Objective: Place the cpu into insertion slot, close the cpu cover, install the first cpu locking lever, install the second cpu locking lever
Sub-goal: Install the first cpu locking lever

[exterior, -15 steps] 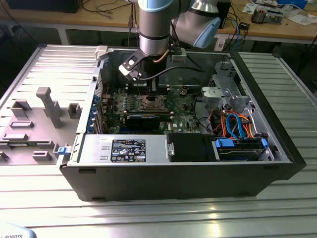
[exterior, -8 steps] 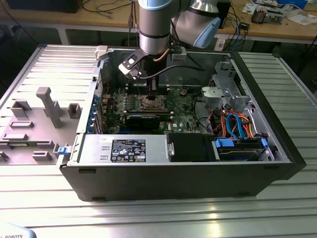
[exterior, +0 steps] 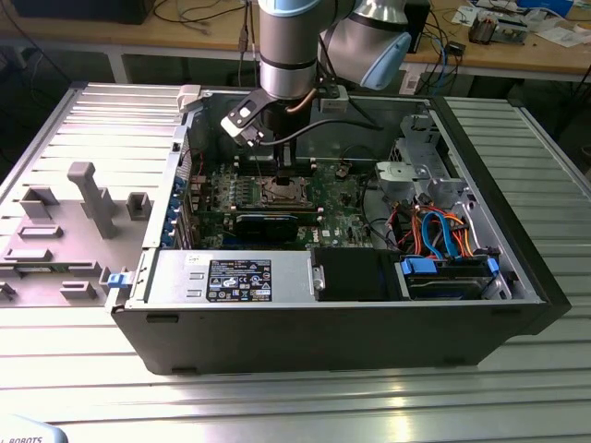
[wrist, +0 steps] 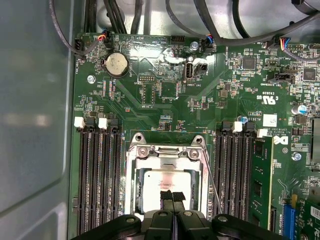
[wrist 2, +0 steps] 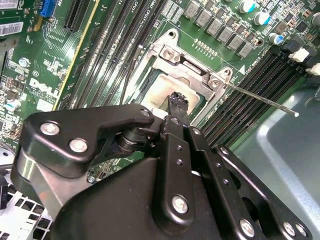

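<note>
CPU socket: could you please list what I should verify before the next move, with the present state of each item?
1. cpu seated in the insertion slot: ok.
2. cpu cover down over the cpu: ok.
3. locking lever hooked down: not ok, it sticks out free.
4. gripper shut, holding nothing: ok.
5. gripper clear of the cpu surface: cannot tell.

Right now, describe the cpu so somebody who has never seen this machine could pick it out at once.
Look in the open computer case at the green board, between the two banks of long black memory slots. There a silvery cpu cover frames the cpu, just under the gripper. It is the one flat silver-tan square, unlike the long dark slots on either side.
</note>
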Motion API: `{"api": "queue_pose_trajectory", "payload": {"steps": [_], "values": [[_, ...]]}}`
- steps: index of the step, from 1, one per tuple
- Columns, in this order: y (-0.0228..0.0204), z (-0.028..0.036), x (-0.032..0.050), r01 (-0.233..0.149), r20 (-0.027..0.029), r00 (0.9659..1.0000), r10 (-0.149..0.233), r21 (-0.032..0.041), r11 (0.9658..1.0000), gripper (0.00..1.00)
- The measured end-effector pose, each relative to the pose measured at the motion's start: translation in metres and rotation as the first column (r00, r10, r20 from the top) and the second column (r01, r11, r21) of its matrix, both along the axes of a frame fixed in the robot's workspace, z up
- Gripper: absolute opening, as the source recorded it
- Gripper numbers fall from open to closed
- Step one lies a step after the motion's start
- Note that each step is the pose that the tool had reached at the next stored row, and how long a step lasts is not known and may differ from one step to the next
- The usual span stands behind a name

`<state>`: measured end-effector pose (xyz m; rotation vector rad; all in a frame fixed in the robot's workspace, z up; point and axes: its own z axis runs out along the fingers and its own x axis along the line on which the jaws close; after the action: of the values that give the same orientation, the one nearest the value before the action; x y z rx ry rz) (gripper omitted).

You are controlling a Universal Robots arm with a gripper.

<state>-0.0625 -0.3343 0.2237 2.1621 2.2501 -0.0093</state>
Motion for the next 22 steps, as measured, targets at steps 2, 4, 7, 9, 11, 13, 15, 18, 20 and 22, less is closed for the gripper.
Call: {"api": "queue_pose_trajectory", "payload": {"steps": [2,4,7,9,11,13,15,18,20,22], "values": [[0.0000,0.0001,0.0000,0.000,0.0000,1.0000,0.000,0.0000,1.0000,0.11],[-0.0001,0.0011,0.0000,0.000,-0.0001,1.0000,0.000,-0.0003,1.0000,0.11],[0.0000,0.0056,0.0000,0.000,0.0000,1.0000,0.000,0.0000,1.0000,0.11],[0.0000,0.0093,0.0000,0.000,0.0000,1.0000,0.000,0.0000,1.0000,0.11],[0.0000,0.0105,0.0000,0.000,0.0000,1.0000,0.000,0.0000,1.0000,0.11],[0.0000,0.0120,0.0000,0.000,0.0000,1.0000,0.000,0.0000,1.0000,0.11],[0.0000,0.0135,0.0000,0.000,0.0000,1.0000,0.000,-0.0001,1.0000,0.11],[0.0000,0.0165,0.0000,0.000,0.0000,1.0000,0.000,0.0000,1.0000,0.11],[0.0000,0.0180,0.0000,0.000,0.0000,1.0000,0.000,0.0000,1.0000,0.11],[0.0000,0.0194,0.0000,0.000,0.0000,1.0000,0.000,-0.0001,1.0000,0.11]]}}
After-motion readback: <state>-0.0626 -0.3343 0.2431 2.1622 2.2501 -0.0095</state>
